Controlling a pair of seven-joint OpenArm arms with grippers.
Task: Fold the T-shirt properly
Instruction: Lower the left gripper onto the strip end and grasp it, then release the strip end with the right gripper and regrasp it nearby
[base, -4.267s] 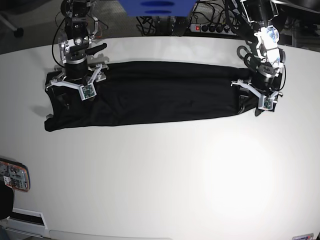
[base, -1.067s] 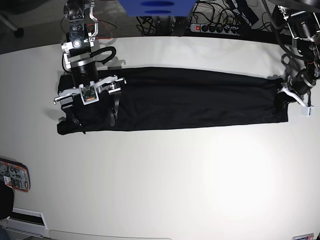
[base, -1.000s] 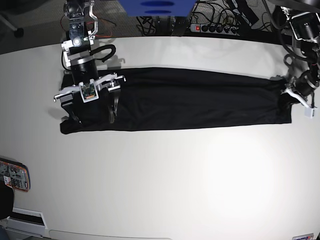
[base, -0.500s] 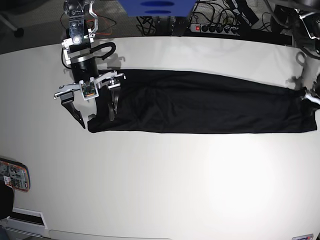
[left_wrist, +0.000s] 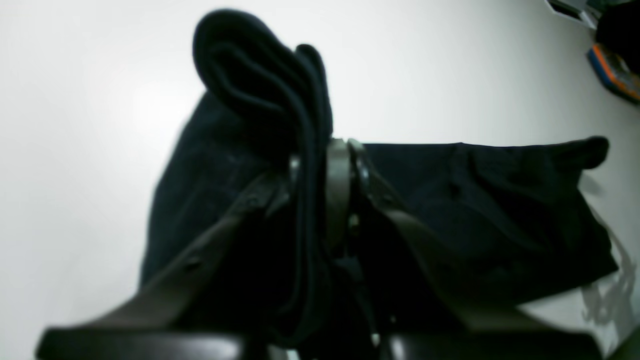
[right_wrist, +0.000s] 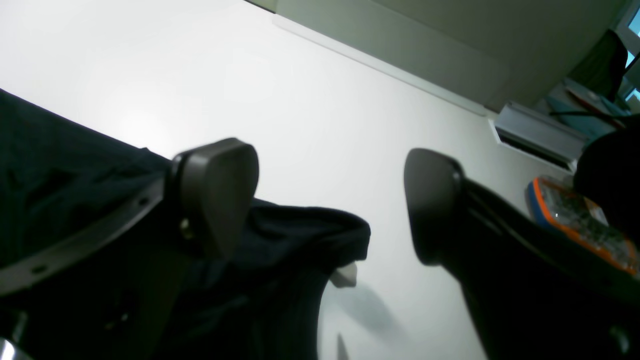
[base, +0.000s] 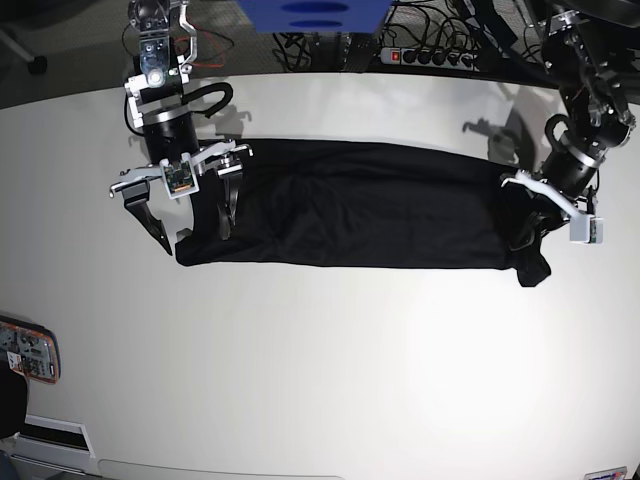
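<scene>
Left gripper (left_wrist: 325, 165) pinches the black T-shirt (base: 360, 215) at its 3 o'clock end; right gripper (right_wrist: 330, 200), jaws spread, hovers at 9 o'clock.

Black arms (base: 165, 95) — white brackets, dark fingers (right_wrist: 215, 190).

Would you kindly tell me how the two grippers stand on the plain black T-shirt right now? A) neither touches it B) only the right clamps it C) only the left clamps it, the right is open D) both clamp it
C: the left gripper pinches a bunched fold of the plain black T-shirt, while the right gripper stands open with nothing between its fingers.
</scene>
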